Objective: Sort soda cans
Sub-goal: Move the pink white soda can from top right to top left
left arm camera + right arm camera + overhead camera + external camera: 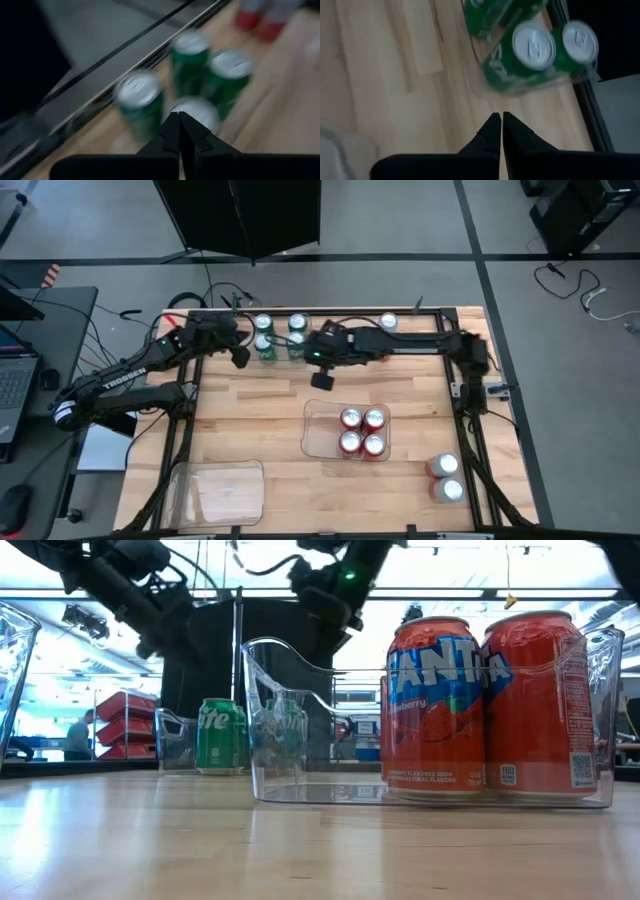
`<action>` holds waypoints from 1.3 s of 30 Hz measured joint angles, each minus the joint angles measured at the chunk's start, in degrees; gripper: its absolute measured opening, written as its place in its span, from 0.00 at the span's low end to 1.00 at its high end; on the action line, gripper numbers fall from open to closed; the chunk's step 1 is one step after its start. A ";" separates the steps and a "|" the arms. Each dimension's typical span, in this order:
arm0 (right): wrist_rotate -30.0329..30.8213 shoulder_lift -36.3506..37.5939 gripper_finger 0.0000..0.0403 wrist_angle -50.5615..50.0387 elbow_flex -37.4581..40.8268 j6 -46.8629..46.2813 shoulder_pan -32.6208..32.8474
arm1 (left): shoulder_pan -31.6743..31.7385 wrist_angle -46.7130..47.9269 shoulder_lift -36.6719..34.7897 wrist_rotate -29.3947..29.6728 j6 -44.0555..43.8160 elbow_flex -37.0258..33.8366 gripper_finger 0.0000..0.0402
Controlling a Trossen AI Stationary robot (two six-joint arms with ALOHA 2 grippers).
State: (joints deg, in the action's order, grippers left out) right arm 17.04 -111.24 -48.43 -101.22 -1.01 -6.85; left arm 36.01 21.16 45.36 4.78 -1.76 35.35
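Four green cans (279, 337) upright in far tray, four red (362, 431) in centre tray, silver pair (445, 478) loose near right. Both grippers, left (241, 356) and right (322, 378), closed, empty, flanking green cluster; right nearer silver.

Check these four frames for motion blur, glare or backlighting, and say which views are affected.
Left wrist view: heavy motion smear across the green cans, while the shut left pincer stays crisp. Right wrist view: milder smear on the green cans. Low view: bright windows backlight the arms into silhouette, but the red Fanta cans read sharp. High view: evenly lit, no blur.
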 joint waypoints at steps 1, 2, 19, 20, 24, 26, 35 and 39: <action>0.00 2.20 0.01 0.93 2.84 -0.51 0.24 | 0.00 1.52 0.00 1.63 -0.36 0.00 0.00; -0.02 4.57 0.01 1.55 5.61 -1.09 0.54 | 0.02 2.66 0.00 2.46 -0.61 0.00 0.00; 17.44 35.31 0.16 4.41 41.32 -35.51 -2.86 | -0.30 -6.57 0.00 -13.64 -0.12 0.00 0.00; 17.46 35.62 0.19 4.31 42.25 -36.95 -3.93 | -0.36 -6.78 0.00 -13.79 -0.12 0.00 0.00; 17.30 35.51 0.39 6.28 45.58 -40.60 -8.17 | -0.44 -6.34 0.00 -13.99 -0.02 0.00 0.00; 16.10 35.47 0.51 8.67 46.57 -40.58 -10.27 | -0.44 -6.12 0.00 -14.03 0.00 0.00 0.00; 14.02 35.47 0.90 9.69 46.89 -40.11 -15.37 | -0.48 -5.22 0.00 -14.08 0.00 0.00 0.00; 12.02 35.47 0.98 11.74 48.02 -40.10 -15.79 | -0.48 -5.08 0.00 -14.08 0.02 0.00 0.00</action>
State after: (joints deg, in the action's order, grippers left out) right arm 29.05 -75.77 -36.69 -53.20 -41.11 -22.63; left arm 35.53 16.08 45.36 -9.30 -1.74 35.35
